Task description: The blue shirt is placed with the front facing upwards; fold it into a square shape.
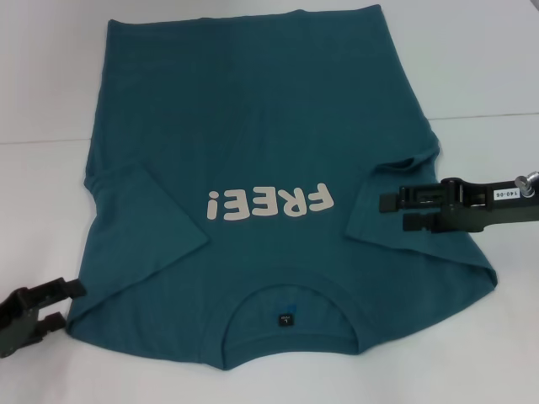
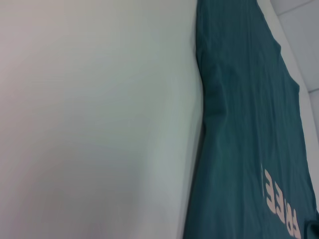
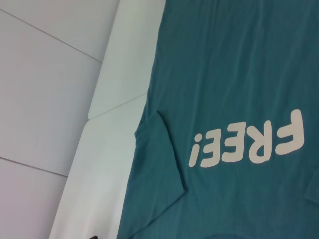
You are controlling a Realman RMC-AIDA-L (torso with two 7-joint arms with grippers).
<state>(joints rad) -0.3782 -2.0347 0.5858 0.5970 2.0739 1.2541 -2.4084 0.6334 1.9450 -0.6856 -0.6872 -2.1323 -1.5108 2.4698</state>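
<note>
A white table (image 1: 50, 101) fills the scene, and the blue shirt (image 1: 269, 126) is spread across its middle with the front facing up. The collar (image 1: 286, 295) is turned toward the robot, so the off-white "FREE!" lettering (image 1: 271, 203) is seen upside down in the head view, and a small dark tag (image 1: 285, 319) is visible inside the neck opening. Both short sleeves are folded inward over the chest, one on each side of the lettering. The left gripper (image 1: 74, 305) is held low at the near left corner of the shirt, just beside the shoulder edge; its two black fingers are spread apart and nothing is held between them. The right gripper (image 1: 389, 212) is positioned over the folded right sleeve (image 1: 396, 202), its fingers pointing toward the lettering and spread wide apart, with no cloth seen between them. In the right wrist view, the lettering (image 3: 246, 145) and the far folded sleeve (image 3: 159, 154) are shown on the shirt.
</note>
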